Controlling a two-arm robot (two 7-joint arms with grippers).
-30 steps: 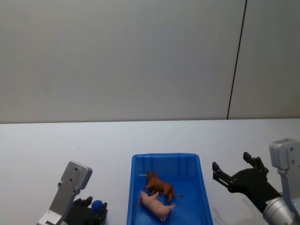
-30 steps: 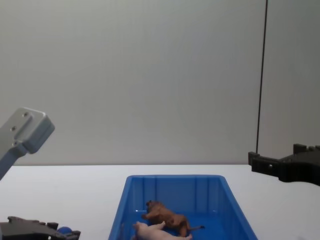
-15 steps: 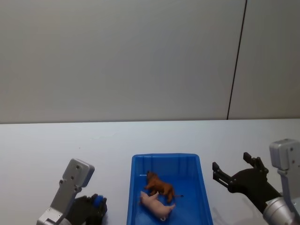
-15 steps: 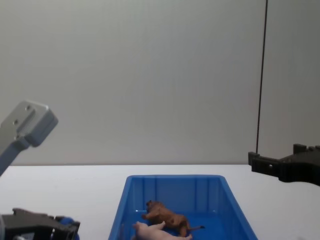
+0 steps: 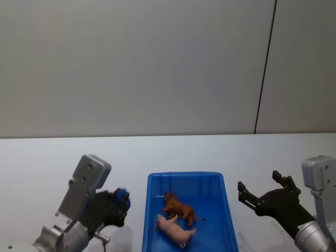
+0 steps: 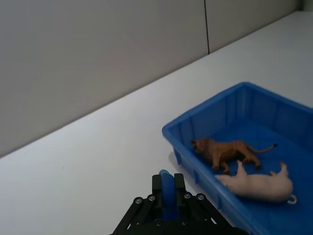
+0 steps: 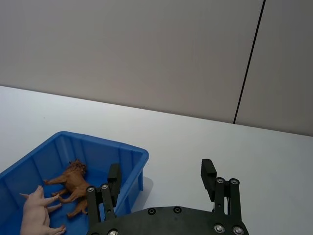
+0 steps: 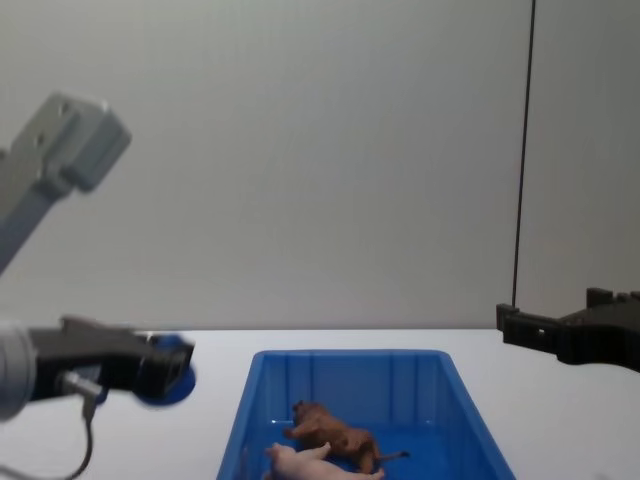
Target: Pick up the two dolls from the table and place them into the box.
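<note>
Both dolls lie inside the blue box [image 5: 149, 210]: the reddish-brown lion [image 5: 178, 207] with the pale pink pig [image 5: 176, 230] just in front of it. In the chest view the lion [image 8: 330, 430] and pig [image 8: 303, 462] rest on the floor of the box [image 8: 345, 355]. My left gripper [image 5: 119, 202] hangs above the table just left of the box, shut on a small blue ball [image 5: 123, 195]. The left wrist view shows that ball [image 6: 165, 185] pinched between the fingers [image 6: 155, 188]. My right gripper [image 5: 258, 182] hovers open to the right of the box, holding nothing.
The white table [image 5: 42, 163] runs back to a plain grey wall with a dark vertical seam [image 5: 265, 68]. The box's near wall [image 7: 98, 143] stands close to the right gripper [image 7: 161, 178] in the right wrist view.
My left gripper has risen off the table with the blue ball and moved toward the box's left side. The right arm and both dolls have stayed put.
</note>
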